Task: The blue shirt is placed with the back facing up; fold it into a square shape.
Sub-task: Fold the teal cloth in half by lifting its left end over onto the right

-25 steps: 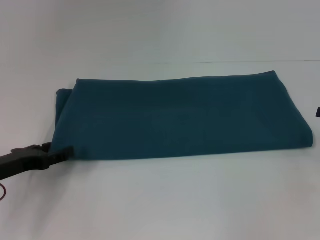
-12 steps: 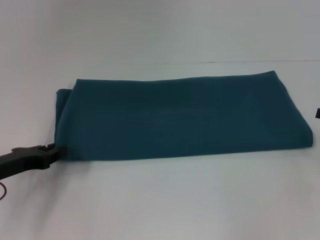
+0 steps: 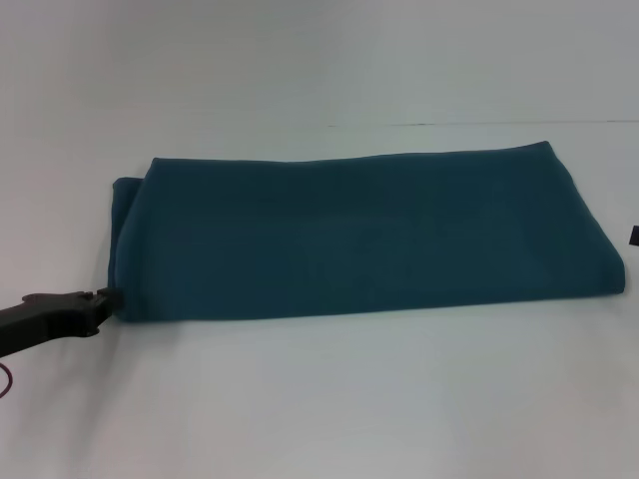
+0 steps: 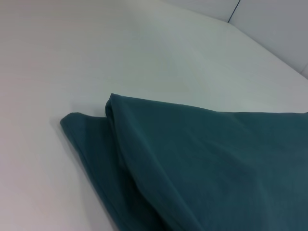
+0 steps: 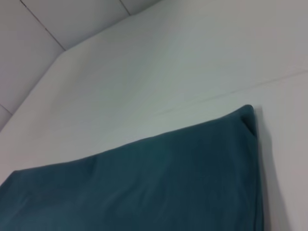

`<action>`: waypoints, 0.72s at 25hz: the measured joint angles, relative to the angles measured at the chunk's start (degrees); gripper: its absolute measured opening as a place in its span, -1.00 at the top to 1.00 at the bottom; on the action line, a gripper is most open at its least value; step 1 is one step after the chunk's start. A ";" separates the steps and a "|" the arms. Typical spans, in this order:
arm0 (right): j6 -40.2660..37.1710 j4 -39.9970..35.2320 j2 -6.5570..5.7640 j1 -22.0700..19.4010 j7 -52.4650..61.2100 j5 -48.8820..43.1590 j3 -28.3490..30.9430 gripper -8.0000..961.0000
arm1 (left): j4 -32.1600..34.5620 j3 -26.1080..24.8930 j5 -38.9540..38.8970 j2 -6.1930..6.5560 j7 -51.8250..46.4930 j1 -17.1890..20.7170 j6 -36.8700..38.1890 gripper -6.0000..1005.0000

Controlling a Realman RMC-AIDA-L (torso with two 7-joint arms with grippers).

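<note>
White desk (image 3: pixel 329 399) carries the blue shirt (image 3: pixel 359 235), a wide folded band. Left hand (image 3: pixel 105 299) at its near-left corner, grip state indeterminate; should pinch all layers squarely.

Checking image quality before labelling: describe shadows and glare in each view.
Head view: blue shirt evenly lit, soft shadow along its near edge, left pincer dark at its corner. Left wrist view: shade between cloth layers. Right wrist view: faint shadow beside the corner. No glare.
</note>
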 joint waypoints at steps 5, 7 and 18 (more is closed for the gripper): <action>0.54 0.00 0.11 0.00 0.10 -0.44 0.03 -0.38 | 0.11 -0.01 0.03 0.00 -0.05 -0.04 -0.08 0.98; 1.26 0.10 0.20 0.14 0.11 -0.71 -0.03 -0.37 | 0.16 -0.09 0.05 0.00 -0.06 -0.02 -0.15 0.98; 7.59 1.78 2.95 2.29 -0.05 -5.64 -0.56 -0.34 | 0.18 -0.07 0.06 0.00 -0.13 -0.06 -0.26 0.98</action>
